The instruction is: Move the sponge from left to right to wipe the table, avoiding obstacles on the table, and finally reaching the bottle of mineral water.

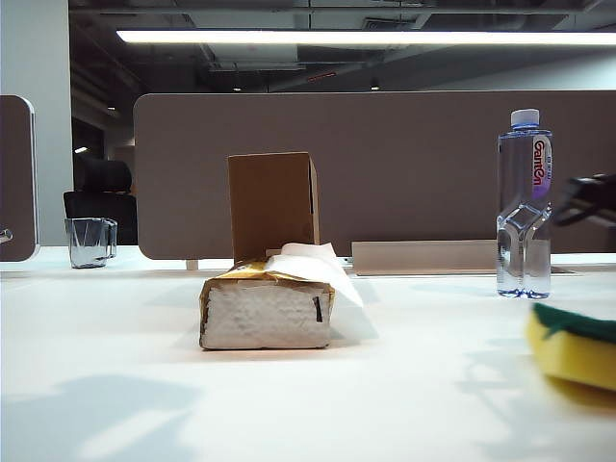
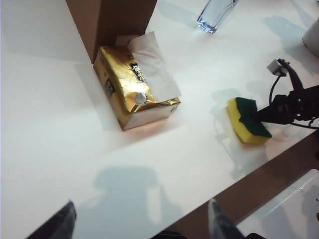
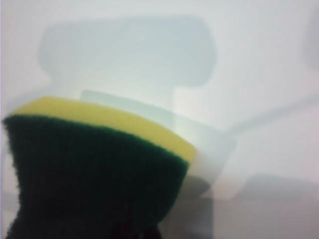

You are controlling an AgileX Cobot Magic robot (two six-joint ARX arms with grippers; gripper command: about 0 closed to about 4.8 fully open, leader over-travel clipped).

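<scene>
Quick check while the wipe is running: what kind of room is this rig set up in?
Most likely an open-plan office: a grey desk divider panel behind the white table, a black office chair beyond it, and exposed ceiling ducts with a strip light.

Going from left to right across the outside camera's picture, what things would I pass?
glass cup → tissue pack, with the cardboard box right behind it → bottle of mineral water → sponge at the right edge, held by the right gripper; the left gripper is not in that picture.
</scene>
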